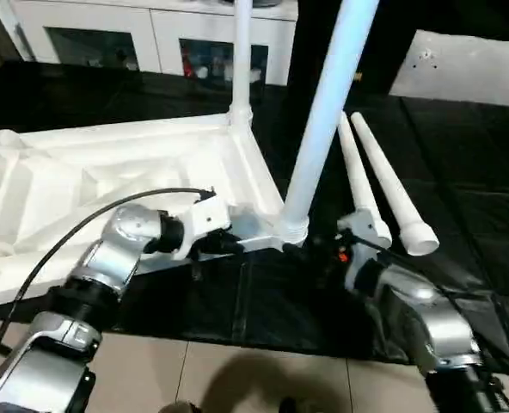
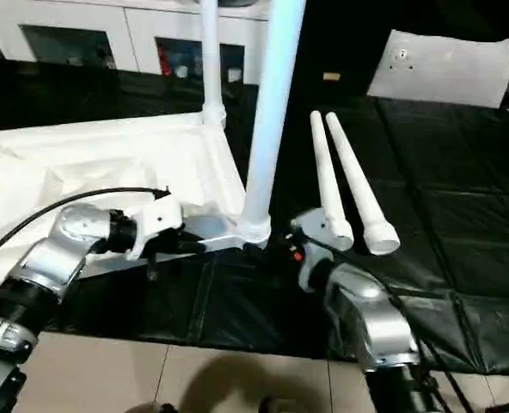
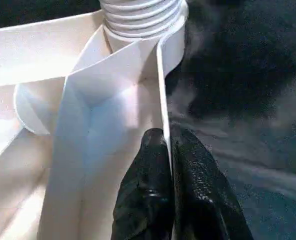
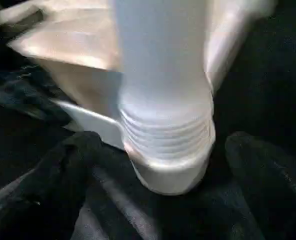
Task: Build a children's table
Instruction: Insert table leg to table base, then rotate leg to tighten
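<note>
Children's table top (image 1: 108, 172) lies ribbed underside up on the black floor mat (image 1: 461, 172), so corner sockets face up for legs; two legs stand in sockets, the near one (image 1: 323, 112) at the corner nearest the robot. Left hand (image 3: 169, 165) is clenched on the thin rim wall by that socket, likely steadying it. Right hand (image 4: 153, 165) is spread wide around the leg's threaded base, not gripping; two spare legs (image 1: 383, 185) at 3 o'clock; no readable writing.
</note>
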You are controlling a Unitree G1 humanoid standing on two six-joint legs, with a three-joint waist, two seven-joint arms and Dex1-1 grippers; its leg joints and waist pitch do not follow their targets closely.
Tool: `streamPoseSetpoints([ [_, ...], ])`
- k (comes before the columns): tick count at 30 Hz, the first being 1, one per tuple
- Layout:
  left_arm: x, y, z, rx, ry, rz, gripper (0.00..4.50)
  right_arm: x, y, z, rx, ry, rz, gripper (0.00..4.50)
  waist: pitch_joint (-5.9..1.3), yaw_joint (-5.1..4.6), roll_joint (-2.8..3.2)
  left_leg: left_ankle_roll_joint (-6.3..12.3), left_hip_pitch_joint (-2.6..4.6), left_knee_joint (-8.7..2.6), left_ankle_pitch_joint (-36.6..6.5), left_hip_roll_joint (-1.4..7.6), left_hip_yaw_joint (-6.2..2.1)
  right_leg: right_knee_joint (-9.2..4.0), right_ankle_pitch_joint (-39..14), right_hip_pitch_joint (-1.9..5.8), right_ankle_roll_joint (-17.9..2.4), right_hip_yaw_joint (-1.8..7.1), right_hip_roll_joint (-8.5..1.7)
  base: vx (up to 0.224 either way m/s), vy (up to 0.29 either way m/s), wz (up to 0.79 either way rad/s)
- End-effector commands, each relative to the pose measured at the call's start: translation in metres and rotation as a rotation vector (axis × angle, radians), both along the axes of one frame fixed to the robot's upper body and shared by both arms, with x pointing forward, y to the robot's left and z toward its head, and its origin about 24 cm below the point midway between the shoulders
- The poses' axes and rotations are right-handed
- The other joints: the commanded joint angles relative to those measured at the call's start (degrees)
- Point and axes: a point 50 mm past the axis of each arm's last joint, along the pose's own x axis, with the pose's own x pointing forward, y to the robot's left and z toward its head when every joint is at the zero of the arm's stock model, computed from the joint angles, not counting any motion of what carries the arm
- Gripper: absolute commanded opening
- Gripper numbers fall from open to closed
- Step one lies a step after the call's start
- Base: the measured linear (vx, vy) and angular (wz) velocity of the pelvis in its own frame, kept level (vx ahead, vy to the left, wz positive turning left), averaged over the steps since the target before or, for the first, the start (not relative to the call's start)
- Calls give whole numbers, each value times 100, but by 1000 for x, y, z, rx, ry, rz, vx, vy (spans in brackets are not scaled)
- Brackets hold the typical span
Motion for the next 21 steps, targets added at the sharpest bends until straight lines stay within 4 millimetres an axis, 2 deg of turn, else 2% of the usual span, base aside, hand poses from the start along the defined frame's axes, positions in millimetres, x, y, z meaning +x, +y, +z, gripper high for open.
streamPoseSetpoints([
  [1,-5,-1,-3,49,37,-119,0,-3,-8,14,-11,-49,69,444,-391,12,54,273,46,-324,-1237,255,-33,-338,-1024,322,-1251,256,-338,0,0,0],
  [7,-10,2,0,76,104,-254,0,-5,-14,20,-80,-48,187,444,-390,41,42,289,42,-319,-1221,272,-39,-319,-1065,317,-1356,246,-360,0,0,0],
  [14,-12,1,0,109,112,-338,0,-13,-6,21,-98,-10,382,444,-390,84,22,376,32,-298,-1115,280,-28,-290,-946,329,-1418,233,-365,0,0,0],
  [16,-12,1,0,117,115,-358,0,-15,-4,21,-99,-2,421,444,-388,125,24,395,44,-293,-1081,290,-23,-288,-928,325,-1419,230,-359,0,0,0],
  [21,-11,-2,1,144,113,-412,0,-12,2,18,-105,19,496,428,-390,180,32,359,41,-290,-1067,294,-25,-266,-908,322,-1427,224,-367,0,0,0],
])
